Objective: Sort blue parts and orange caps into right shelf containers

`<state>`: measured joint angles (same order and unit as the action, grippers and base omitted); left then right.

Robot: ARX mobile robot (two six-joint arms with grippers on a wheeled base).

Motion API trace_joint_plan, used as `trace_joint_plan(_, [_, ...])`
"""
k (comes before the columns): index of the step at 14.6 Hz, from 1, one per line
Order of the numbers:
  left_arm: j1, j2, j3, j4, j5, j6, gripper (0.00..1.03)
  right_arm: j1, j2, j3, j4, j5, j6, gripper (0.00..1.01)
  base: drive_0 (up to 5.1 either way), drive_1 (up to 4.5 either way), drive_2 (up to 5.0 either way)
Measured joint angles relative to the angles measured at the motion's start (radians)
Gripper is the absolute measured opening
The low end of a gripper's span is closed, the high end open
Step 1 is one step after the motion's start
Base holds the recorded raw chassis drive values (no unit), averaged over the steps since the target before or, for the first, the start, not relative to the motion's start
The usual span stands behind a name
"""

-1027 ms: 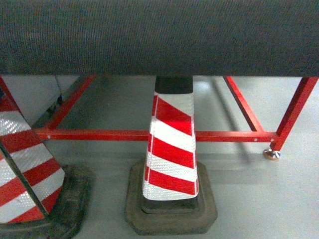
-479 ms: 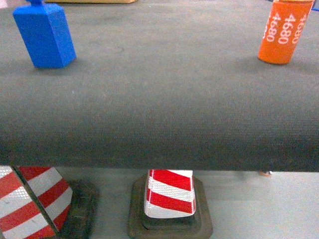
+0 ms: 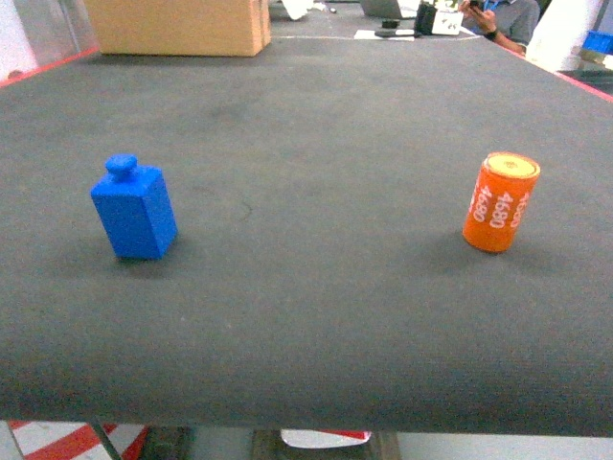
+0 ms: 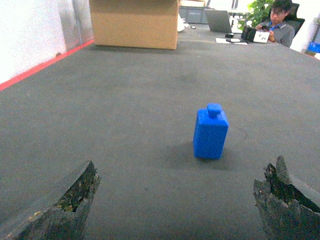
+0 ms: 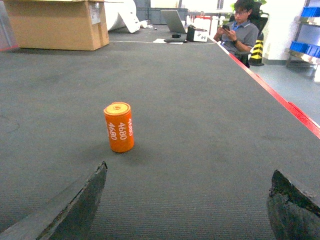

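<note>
1. Evidently the sorting has not begun: the blue part [image 3: 134, 211] and the orange cap [image 3: 501, 202] both stand upright on the dark surface [image 3: 316, 144], well apart from each other, and neither is held.
2. Next, I judge, comes the first pickup: each arm needs to move forward over its piece and lower until the fingers straddle it.
3. Seen from its wrist camera, the left end effector [image 4: 180, 202] is spread wide, with its two worn fingers [image 4: 65, 200] at the bottom corners, holding and touching nothing; the blue part [image 4: 211, 131] stands ahead of it, a little toward its right finger.
4. Likewise the right end effector [image 5: 187, 205] is spread wide and empty; the orange cap [image 5: 119, 127], printed with white digits, stands ahead of it, nearer its left finger.
5. Blue bins [image 5: 305, 30] sit on a shelf far off to the right of the right end effector, possibly the target containers; I cannot tell for sure.
</note>
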<state>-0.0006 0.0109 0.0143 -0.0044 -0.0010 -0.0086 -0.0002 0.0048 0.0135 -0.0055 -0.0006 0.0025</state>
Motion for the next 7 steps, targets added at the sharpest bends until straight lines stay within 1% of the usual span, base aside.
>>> trace_joint_plan(7, [0.0,0.0,0.0,0.0,0.0,0.008,0.98,0.0,0.0,0.0,0.0,0.0,0.0,0.98,0.0,0.0,0.0])
